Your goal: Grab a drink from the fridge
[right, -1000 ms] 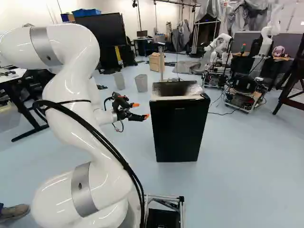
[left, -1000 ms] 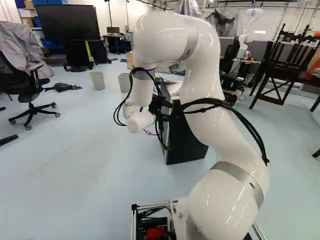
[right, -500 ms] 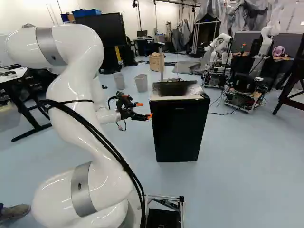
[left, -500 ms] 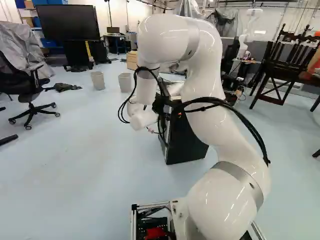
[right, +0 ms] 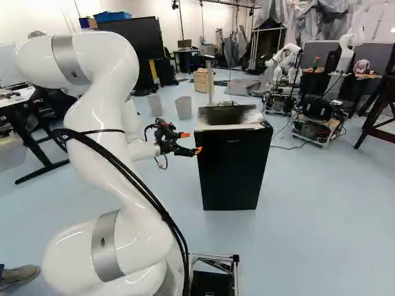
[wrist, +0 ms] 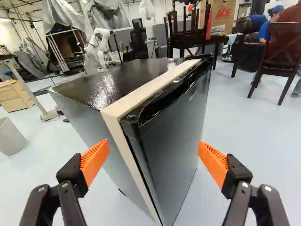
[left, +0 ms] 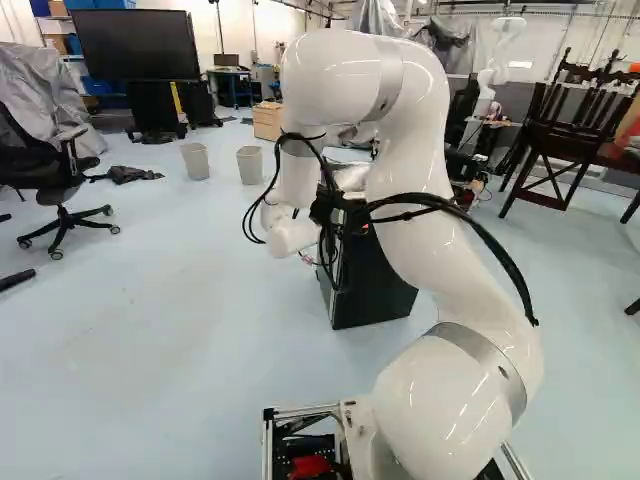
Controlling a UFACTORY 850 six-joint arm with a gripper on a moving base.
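- The gripper (right: 191, 142) is held wide open, with nothing gripped between its fingers.
- In the right base view, it is seen just beside the left edge of the fridge (right: 233, 166), at the height of the fridge's upper part; whether the fridge is touched cannot be told.
- The two orange pads (wrist: 94, 162) are set well apart, as shown in the wrist view, and an upright corner of the fridge is framed between them, ahead of the gripper (wrist: 154, 164).
- The fridge is placed upright on the floor (right: 321, 209), and its door (wrist: 171, 136) is closed; the inside is hidden, so whether a drink is kept there cannot be told.
- Along the front edge of the glossy black top (wrist: 117, 82), next to the door, a pale strip (wrist: 150, 86) is seen.
- The fridge is partly covered by the white arm (left: 420, 190) in the left base view.
- Black cables (right: 139, 185) are draped along the arm.
- Beyond the fridge, two bins (right: 184, 108) and a wooden box (right: 202, 80) are seen, with another robot (right: 287, 61) farther back.
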